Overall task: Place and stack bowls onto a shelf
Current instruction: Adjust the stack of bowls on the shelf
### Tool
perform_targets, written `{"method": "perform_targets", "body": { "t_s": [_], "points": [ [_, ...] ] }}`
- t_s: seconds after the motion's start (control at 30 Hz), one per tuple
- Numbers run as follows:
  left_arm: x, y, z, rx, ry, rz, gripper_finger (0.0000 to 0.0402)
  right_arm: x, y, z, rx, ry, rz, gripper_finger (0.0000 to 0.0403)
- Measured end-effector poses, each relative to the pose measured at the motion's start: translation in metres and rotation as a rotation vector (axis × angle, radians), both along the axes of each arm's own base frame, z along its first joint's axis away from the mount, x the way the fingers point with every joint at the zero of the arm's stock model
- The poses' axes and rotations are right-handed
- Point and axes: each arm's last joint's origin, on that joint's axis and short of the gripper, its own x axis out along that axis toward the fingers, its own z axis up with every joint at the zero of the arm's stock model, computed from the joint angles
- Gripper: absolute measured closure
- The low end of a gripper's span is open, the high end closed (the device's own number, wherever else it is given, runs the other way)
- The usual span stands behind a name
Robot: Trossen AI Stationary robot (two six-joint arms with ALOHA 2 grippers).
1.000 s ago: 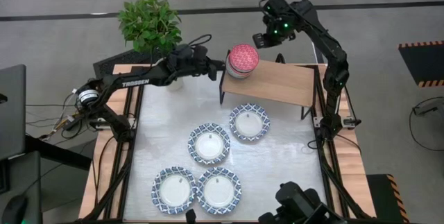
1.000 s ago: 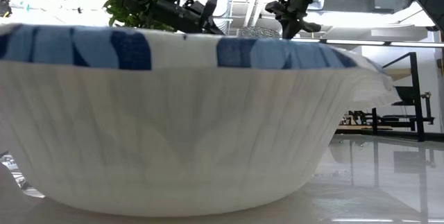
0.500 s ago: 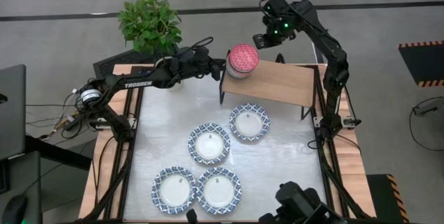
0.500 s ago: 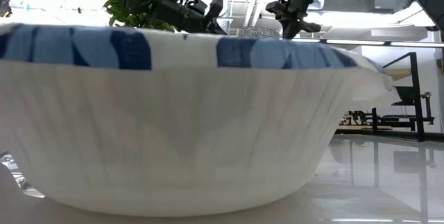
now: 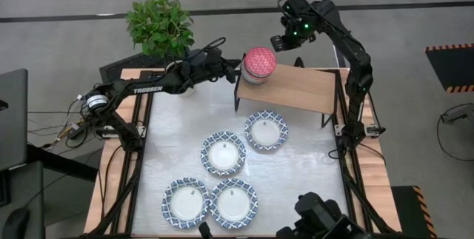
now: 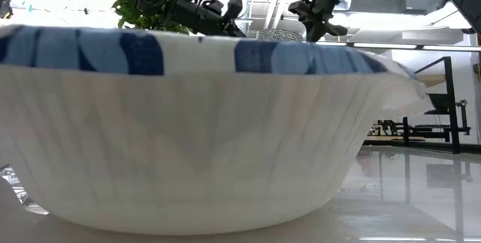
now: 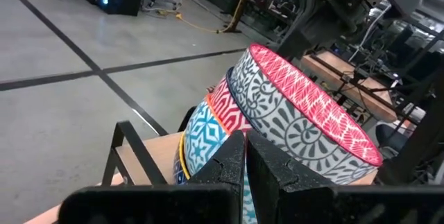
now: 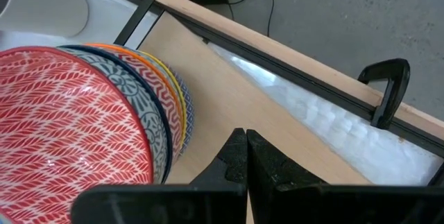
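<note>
Both arms at the stacked small bowls (image 5: 260, 63)

Left gripper (image 5: 231, 69) reaches level, fingers closed and empty, apparently touching the stack; right gripper (image 5: 280, 43) hovers behind it, closed, empty.

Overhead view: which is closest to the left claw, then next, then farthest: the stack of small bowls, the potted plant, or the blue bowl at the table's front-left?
From the left gripper:
1. Stack of small bowls, right beside it on the shelf's left end.
2. Potted plant, behind the table's back-left corner.
3. Front-left blue bowl, far across the table.
</note>
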Motion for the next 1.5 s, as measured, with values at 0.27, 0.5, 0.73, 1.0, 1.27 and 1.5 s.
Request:
{"method": "perform_targets", "body": {
  "t_s": [0.27,0.5,0.73,1.0,1.27,1.5],
  "points": [
    [0.000,0.000,-0.002,0.001,0.020,0.009,0.0401,0.000,0.000,0.000,0.000,0.000,0.001,0.0386],
    [0.000,0.000,-0.003,-0.002,0.041,0.021,0.0401,0.000,0.000,0.000,0.000,-0.001,0.002,0.0386],
    [0.003,-0.005,-0.002,0.032,0.041,0.019,0.0401,0.001,0.000,0.000,0.002,-0.002,-0.001,0.0386],
    [0.000,-0.001,-0.003,0.032,0.052,0.012,0.0401,0.002,0.001,0.000,0.013,-0.019,0.006,0.0385],
    [0.001,-0.002,-0.001,0.040,0.049,-0.013,0.0401,0.002,0.001,0.000,0.010,-0.022,0.006,0.0384],
    [0.013,0.006,0.009,0.058,0.090,-0.073,0.0401,0.002,0.001,0.000,0.011,-0.022,0.008,0.0383]
  ]
}}
